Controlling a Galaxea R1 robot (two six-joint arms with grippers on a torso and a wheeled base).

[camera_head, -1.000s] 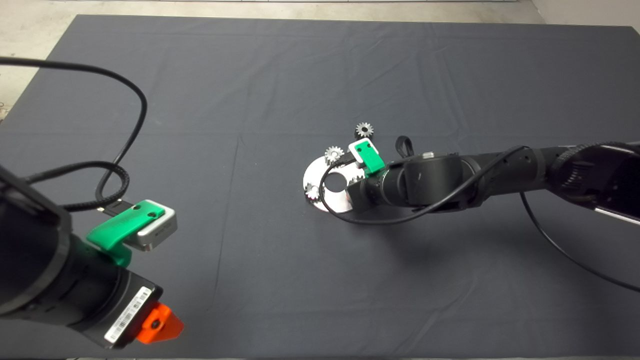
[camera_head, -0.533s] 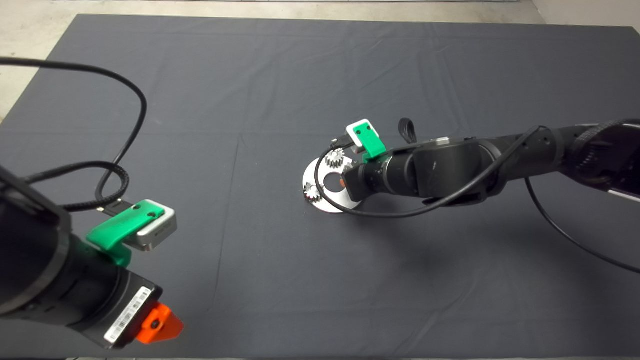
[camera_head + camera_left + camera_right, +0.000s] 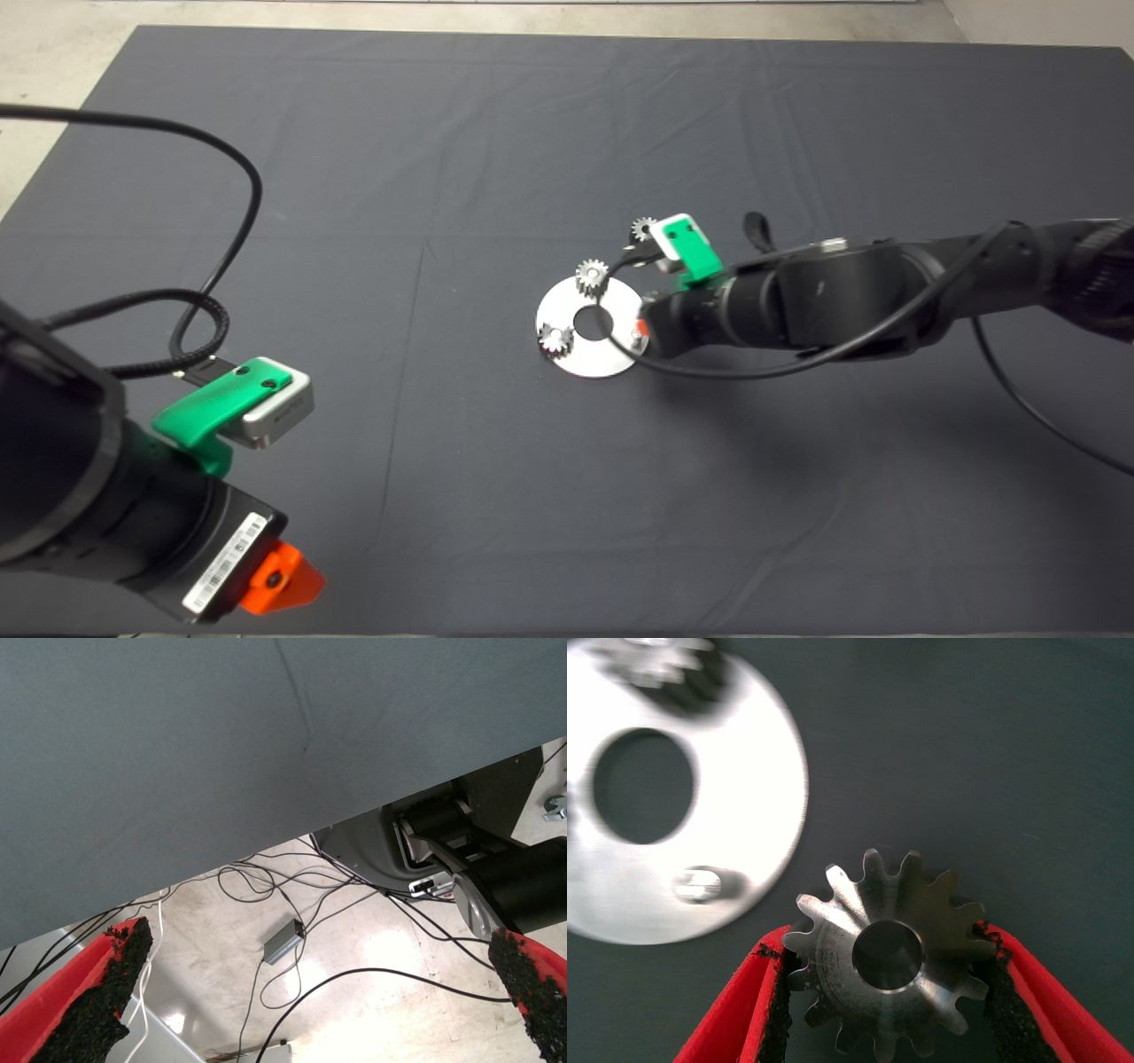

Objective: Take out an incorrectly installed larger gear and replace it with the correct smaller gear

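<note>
My right gripper [image 3: 640, 330] is shut on the larger gear [image 3: 890, 957], a steel gear with flared teeth and a centre hole, held between the pads just off the right edge of the round steel plate [image 3: 589, 359]. In the right wrist view the plate [image 3: 757, 788] shows a bare peg [image 3: 700, 884]. Two small gears [image 3: 591, 276] [image 3: 555, 338] sit on the plate. A loose smaller gear [image 3: 641, 229] lies on the mat behind the plate, partly hidden by my wrist camera. My left gripper [image 3: 276, 578] is parked at the lower left, open and empty [image 3: 328, 992].
The dark mat [image 3: 443, 177] covers the table. A black cable [image 3: 221, 257] loops over the mat from the left arm. The left wrist view shows the mat's edge, floor cables [image 3: 292, 904] and the robot's base beyond.
My right gripper has lifted off the plate and drawn back to the right with the larger gear in it, uncovering the plate's right side. The left arm has barely moved.
</note>
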